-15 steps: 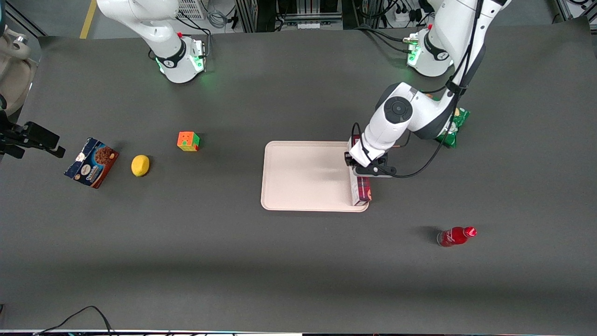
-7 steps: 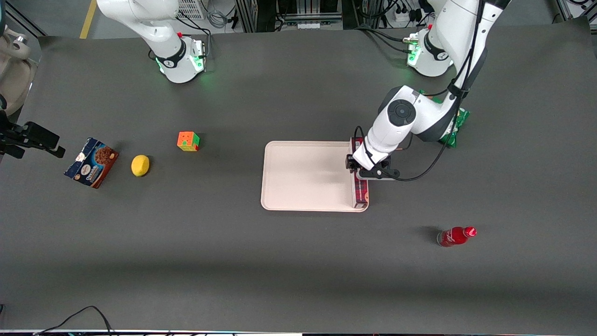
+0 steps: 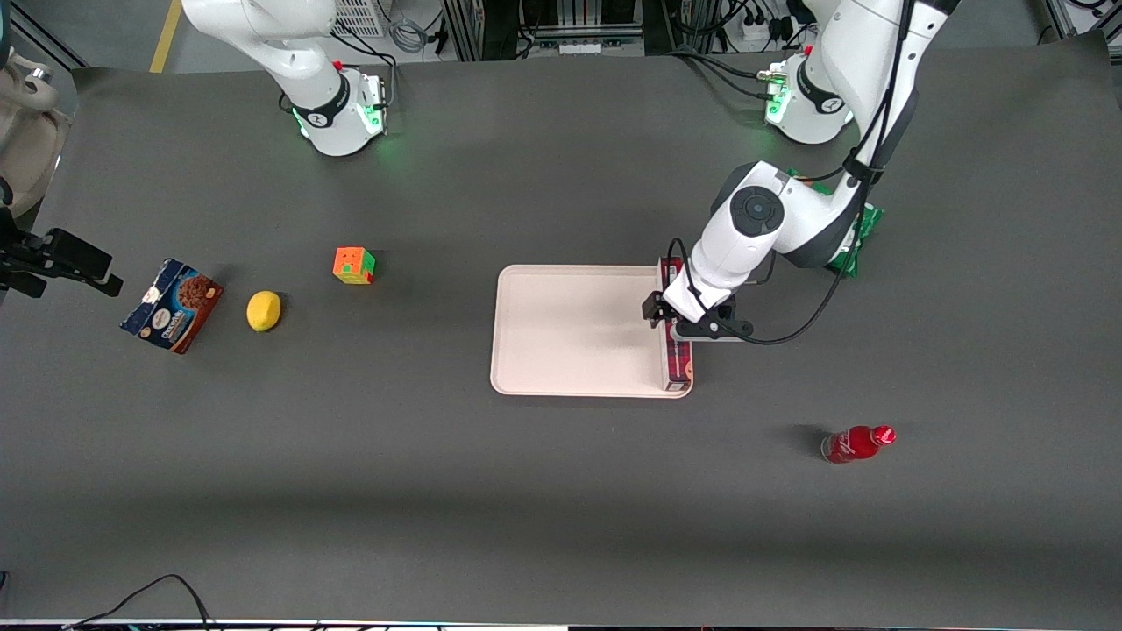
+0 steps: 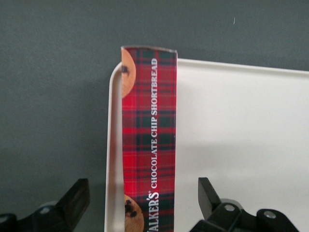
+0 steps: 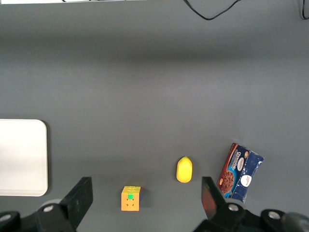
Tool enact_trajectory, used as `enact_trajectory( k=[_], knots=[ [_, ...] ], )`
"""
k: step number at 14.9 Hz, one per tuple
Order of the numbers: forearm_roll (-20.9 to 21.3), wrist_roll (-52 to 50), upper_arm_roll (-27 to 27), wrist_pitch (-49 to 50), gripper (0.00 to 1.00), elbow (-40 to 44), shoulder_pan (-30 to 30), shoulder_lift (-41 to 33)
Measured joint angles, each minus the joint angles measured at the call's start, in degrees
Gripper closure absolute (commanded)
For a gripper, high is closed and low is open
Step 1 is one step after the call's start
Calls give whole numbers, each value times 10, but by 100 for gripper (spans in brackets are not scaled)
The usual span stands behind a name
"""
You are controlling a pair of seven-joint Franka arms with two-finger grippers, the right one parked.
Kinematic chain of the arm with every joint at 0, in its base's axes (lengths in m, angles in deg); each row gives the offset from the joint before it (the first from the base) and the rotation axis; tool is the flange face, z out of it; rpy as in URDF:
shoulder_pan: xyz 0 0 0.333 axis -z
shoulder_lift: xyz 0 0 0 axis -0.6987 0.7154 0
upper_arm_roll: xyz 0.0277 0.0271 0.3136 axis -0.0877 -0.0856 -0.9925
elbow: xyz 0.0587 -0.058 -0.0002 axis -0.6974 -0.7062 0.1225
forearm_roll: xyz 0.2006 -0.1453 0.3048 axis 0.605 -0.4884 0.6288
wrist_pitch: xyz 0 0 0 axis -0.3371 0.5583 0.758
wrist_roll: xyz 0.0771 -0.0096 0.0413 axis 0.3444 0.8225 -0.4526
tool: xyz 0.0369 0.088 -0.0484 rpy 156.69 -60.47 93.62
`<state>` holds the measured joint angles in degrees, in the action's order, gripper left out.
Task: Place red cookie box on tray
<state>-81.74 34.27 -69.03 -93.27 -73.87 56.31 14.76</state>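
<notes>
Gripper point(image 4: 141, 203) spread wide above red cookie box point(image 4: 148, 135) lying along tray point(image 4: 241, 145) rim; careless lift-off could nudge box off edge.

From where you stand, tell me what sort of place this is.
Probably a robotics lab: a dark grey matted table, equipment racks and cables, and an open two-finger gripper above the red tartan cookie box on the pale pink tray.

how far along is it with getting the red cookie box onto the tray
Nearly finished. Done: the red cookie box lies flat on the tray, along the short edge toward the working arm's end. In hand: nothing; the gripper is open above the box, fingers apart and clear of it. Left: only to lift the arm away.
</notes>
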Motion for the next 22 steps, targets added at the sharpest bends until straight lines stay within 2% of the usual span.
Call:
enact_trajectory(
  k=[5,7,10,14,17,22],
  knots=[
    [-25,4,-10,199,0,108,-1,-37],
    [-34,42,-29,258,0,143,-2,-61],
    [-67,178,-93,320,0,156,-8,-97],
    [-77,342,-197,418,0,184,-17,-132],
    [-73,380,-237,467,0,212,-19,-163],
    [-69,392,-273,531,0,217,-21,-236]
  ],
)
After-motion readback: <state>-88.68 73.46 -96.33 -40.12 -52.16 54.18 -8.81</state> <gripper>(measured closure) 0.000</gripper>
